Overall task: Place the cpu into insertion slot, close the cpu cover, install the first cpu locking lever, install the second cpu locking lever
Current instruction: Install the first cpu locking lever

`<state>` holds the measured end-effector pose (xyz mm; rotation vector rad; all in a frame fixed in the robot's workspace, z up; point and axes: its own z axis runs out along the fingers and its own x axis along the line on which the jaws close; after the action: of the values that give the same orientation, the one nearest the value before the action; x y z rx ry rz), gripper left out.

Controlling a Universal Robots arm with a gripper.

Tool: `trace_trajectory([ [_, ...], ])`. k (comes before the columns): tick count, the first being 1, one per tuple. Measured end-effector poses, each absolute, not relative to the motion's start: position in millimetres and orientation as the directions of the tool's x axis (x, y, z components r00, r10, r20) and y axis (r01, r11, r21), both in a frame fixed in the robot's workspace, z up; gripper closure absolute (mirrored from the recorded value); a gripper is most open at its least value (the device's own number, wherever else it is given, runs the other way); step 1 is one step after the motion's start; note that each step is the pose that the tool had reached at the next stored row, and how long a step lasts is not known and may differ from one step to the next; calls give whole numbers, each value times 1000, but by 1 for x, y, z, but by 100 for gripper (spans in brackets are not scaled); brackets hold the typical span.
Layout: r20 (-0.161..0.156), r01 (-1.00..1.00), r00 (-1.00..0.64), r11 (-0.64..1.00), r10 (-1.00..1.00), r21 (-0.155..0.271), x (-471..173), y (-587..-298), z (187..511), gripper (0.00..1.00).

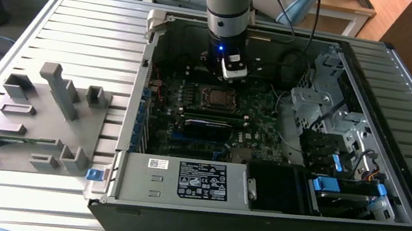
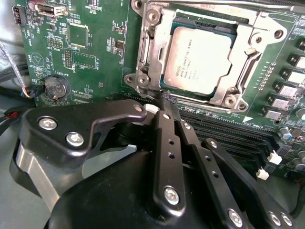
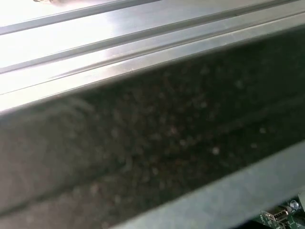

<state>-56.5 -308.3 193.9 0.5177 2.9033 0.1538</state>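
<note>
One chip [image 2: 199, 59] lies flat in the socket [image 2: 157, 57], cover frame [image 2: 245, 71] closed over it, print running along its length. Gripper [image 2: 167, 102] jaws pinched together, empty, tips at the socket's corner.

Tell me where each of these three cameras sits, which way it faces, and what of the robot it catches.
Exterior view: off the arm, above, looking down into the open computer case; the arm and gripper hang over the motherboard.
Second wrist view: on the arm, looking down past the gripper at the cpu under the cpu cover.
First wrist view: on the arm, facing a metal case wall up close.
Shared: exterior and second wrist views both show the gripper beside the socket.
</note>
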Motion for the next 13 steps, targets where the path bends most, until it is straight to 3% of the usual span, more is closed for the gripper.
trace_trajectory([
  [13, -166, 332, -921, 934, 351, 135, -48, -308, 194, 89],
])
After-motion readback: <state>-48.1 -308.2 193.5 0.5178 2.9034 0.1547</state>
